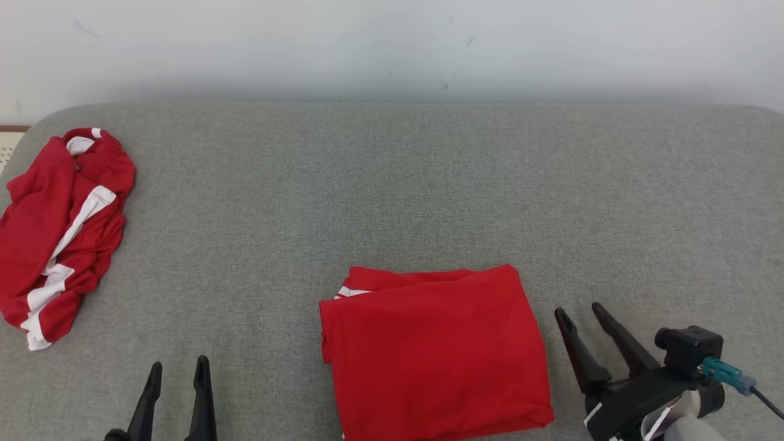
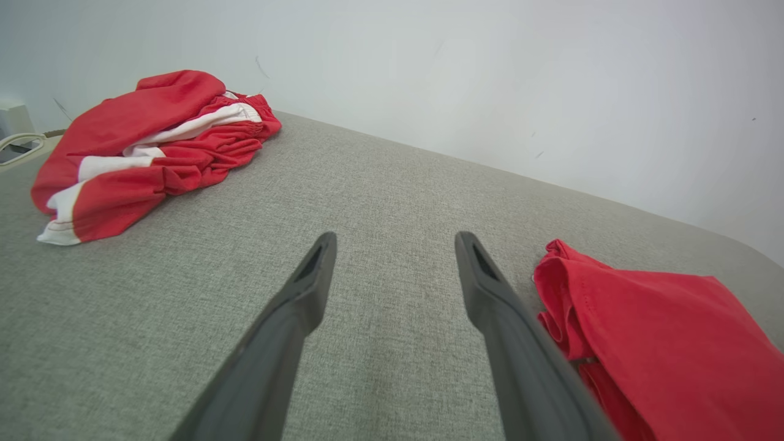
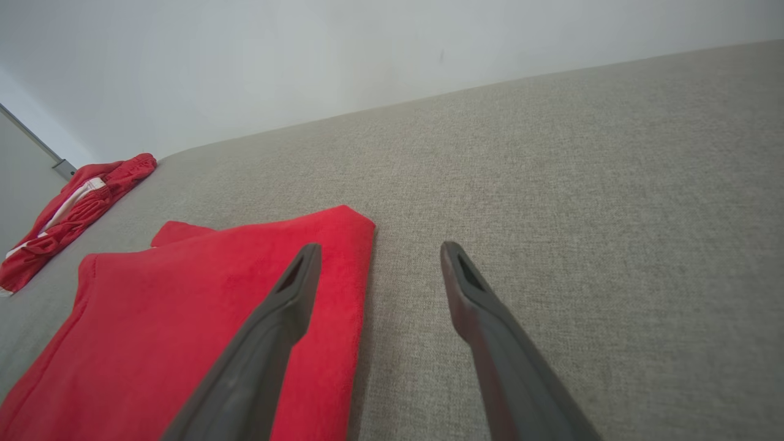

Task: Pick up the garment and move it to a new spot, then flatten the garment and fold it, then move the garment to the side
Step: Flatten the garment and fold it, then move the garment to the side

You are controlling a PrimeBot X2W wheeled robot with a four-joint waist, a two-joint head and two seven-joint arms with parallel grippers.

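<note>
Head view has the folded red garment (image 1: pixel 435 352) lying flat near the front of the grey padded surface (image 1: pixel 392 184), between the grippers. Left gripper (image 1: pixel 179 362) and right gripper (image 1: pixel 579 309) are both spread wide, holding nothing. Left wrist view adds the garment's layered edge. A crumpled red-and-white garment (image 1: pixel 58 226) sits far left, well apart.

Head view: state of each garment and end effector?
folded garment: folded into a flat rectangle, not held
crumpled garment: bunched in a heap at the far left, not folded
left end effector: open, empty
right end effector: open, empty, beside the folded garment's right edge
</note>
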